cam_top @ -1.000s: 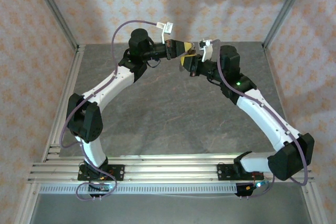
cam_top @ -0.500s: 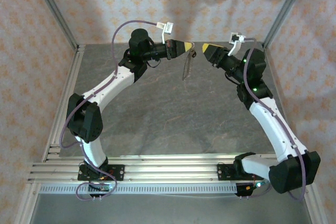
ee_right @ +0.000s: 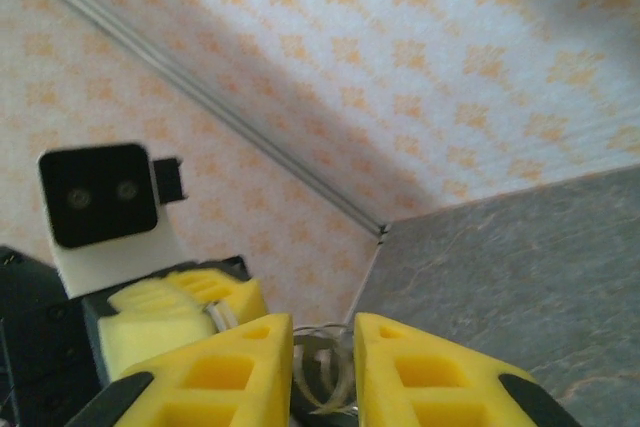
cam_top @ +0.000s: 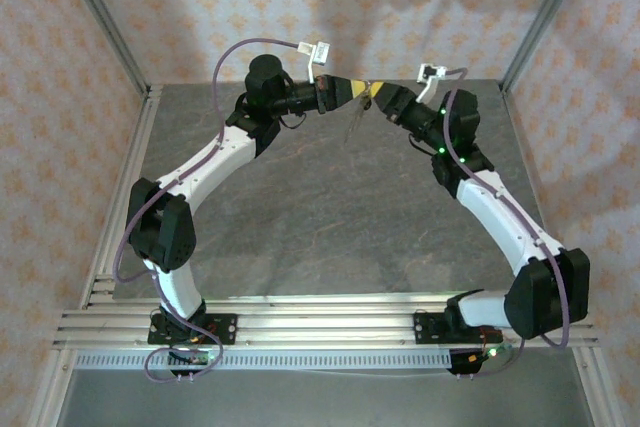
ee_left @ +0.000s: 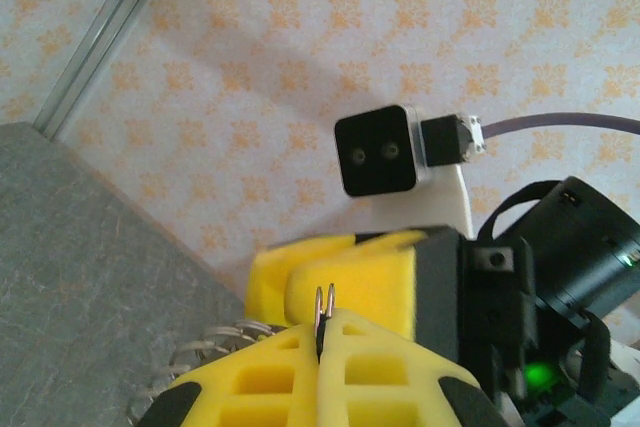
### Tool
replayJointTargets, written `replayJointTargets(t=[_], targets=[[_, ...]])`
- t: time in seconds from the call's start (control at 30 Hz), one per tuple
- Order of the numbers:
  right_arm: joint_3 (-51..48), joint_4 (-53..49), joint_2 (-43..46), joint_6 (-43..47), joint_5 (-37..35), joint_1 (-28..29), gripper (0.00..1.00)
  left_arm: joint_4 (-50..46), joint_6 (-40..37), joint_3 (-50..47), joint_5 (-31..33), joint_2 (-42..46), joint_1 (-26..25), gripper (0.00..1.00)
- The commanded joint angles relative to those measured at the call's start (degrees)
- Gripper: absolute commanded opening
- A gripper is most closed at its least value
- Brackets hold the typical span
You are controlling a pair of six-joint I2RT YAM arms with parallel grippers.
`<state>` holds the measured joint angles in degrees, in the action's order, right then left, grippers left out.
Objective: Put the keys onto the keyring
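The left tool (ee_left: 322, 329) is seen closed, its yellow pads pressed together on a thin strand of the keyring (cam_top: 354, 121). In the left wrist view, two fine wire ends of the ring stand up just above the pad tips. In the overhead view the rest of the silvery loop is seen hanging below that tool's tip, held clear above the grey tabletop (cam_top: 330, 217). The coiled silvery wire of the keyring is seen trailing off to the left of the closed pads.

The right tool (ee_right: 322, 332) is positioned tip to tip with the left one, just beside it. Both are raised above the tabletop and near the patterned wall (cam_top: 430, 17). The right tool's pads are held partly apart, and a curve of pale metal is seen lying in the gap between them. Whether the pads touch that metal cannot be told. One yellow pad of the left tool is seen just to the left of the right tool's pads.
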<state>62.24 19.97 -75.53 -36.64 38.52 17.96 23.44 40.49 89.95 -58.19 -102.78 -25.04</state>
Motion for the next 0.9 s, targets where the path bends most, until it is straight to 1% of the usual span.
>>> replayJointTargets(t=[0.0,0.13,0.27,0.37,0.53,0.63,0.73,0.87], targets=[[0.98,1.94,-1.67,0.93,3.19,3.63,0.21,3.36,-0.7,1.36,-0.43,0.75,-0.27,0.0],[0.35,-0.45,-1.94,2.2,4.73,4.98,0.18,3.49,-0.66,1.3,-0.52,0.57,-0.28,0.0],[-2.5,-5.17,2.22,5.95,2.26,4.36,0.18,2.93,-1.37,1.18,-0.6,0.83,-0.28,0.0],[-5.04,-6.63,5.65,6.48,2.17,2.47,0.18,2.64,-1.86,1.23,-0.87,0.91,-0.27,0.0],[-8.5,-6.76,11.18,5.33,0.73,-2.34,0.19,3.08,-2.64,0.8,-1.13,1.18,-0.32,0.0],[-8.56,-6.34,12.91,4.25,-0.78,-4.11,0.19,2.96,-4.07,0.18,-1.31,1.64,-0.31,0.0],[-6.91,-6.52,13.37,3.71,-2.64,-4.48,0.2,2.24,-6.29,-0.61,-1.56,2.56,-0.36,0.0],[-4.69,-4.0,12.34,1.26,-3.32,-4.42,0.26,2.5,-7.12,-1.48,-1.84,3.52,-0.41,0.0]])
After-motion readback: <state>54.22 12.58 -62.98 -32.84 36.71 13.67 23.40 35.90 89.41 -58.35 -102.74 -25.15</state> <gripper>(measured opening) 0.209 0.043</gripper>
